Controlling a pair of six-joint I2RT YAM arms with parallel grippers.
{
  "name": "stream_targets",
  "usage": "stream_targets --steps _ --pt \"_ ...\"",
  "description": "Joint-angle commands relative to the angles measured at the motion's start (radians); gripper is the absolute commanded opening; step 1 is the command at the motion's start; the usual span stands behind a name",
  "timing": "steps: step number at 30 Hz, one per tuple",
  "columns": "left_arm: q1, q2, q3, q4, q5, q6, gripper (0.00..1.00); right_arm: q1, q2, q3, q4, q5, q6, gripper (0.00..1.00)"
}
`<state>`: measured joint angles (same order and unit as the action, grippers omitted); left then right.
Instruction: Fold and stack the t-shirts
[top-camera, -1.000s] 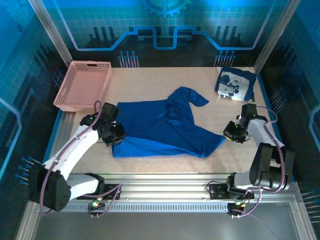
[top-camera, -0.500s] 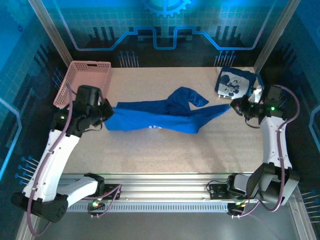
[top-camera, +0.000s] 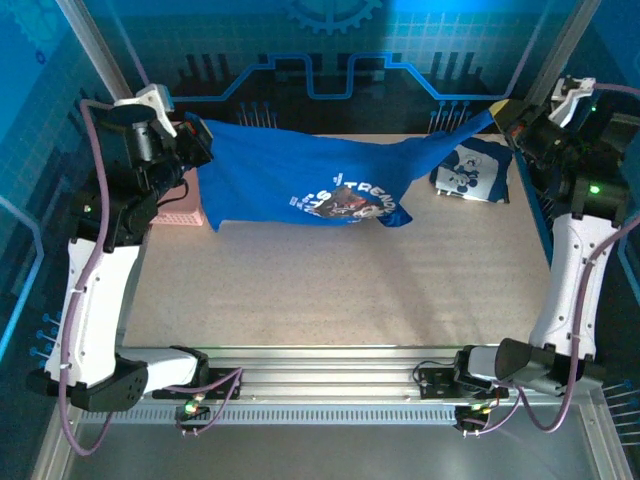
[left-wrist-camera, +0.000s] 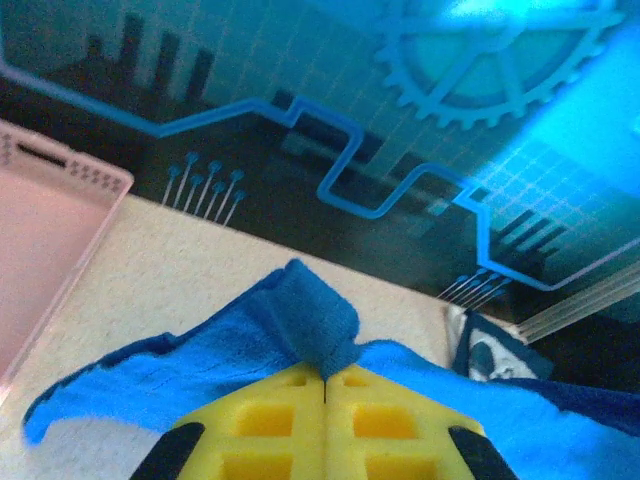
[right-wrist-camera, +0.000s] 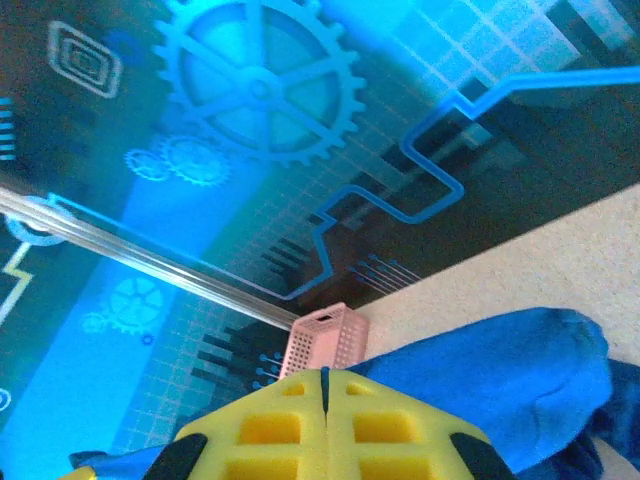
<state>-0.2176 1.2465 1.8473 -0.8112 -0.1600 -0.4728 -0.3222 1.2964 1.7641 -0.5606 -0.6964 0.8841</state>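
My left pincer (top-camera: 192, 133) and right pincer (top-camera: 503, 113) each pinch tight on the printed shirt (top-camera: 290, 170), stretched in the air above the table (top-camera: 330, 290). It partly hides the pink basket (top-camera: 186, 208). The folded shirt (top-camera: 472, 170) lies far right.

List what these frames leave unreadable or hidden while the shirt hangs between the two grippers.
- Top view: lettering on the lifted t-shirt, too small and creased to read fully.
- Top view: pink basket, mostly behind the left arm and the shirt.
- Left wrist view: folded t-shirt, largely hidden by the lifted cloth.
- Wrist views: how much cloth the left gripper and right gripper pinch, hidden inside the closed jaws.
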Motion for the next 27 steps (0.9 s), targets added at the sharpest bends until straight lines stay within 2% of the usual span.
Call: stream_targets --steps 1,5,10,17,21,27 --pt "0.009 -0.043 0.027 0.145 0.073 0.066 0.05 -0.019 -0.073 0.082 -0.020 -0.031 0.040 0.00" --pt "0.008 -0.106 0.002 0.251 0.151 0.067 0.05 -0.032 -0.110 0.211 -0.102 -0.010 0.017 0.00" --pt "0.007 -0.166 0.002 0.302 0.207 0.077 0.05 -0.067 -0.113 0.381 -0.157 0.011 0.027 0.00" --pt "0.007 -0.219 0.007 0.319 0.226 0.099 0.05 -0.077 -0.070 0.539 -0.169 0.020 0.060 0.00" --pt "0.007 -0.189 0.016 0.305 0.237 0.119 0.05 -0.076 -0.032 0.544 -0.145 0.011 0.069 0.00" --pt "0.007 -0.049 0.058 0.289 0.248 0.165 0.06 -0.035 0.130 0.626 -0.155 0.016 0.021 0.00"
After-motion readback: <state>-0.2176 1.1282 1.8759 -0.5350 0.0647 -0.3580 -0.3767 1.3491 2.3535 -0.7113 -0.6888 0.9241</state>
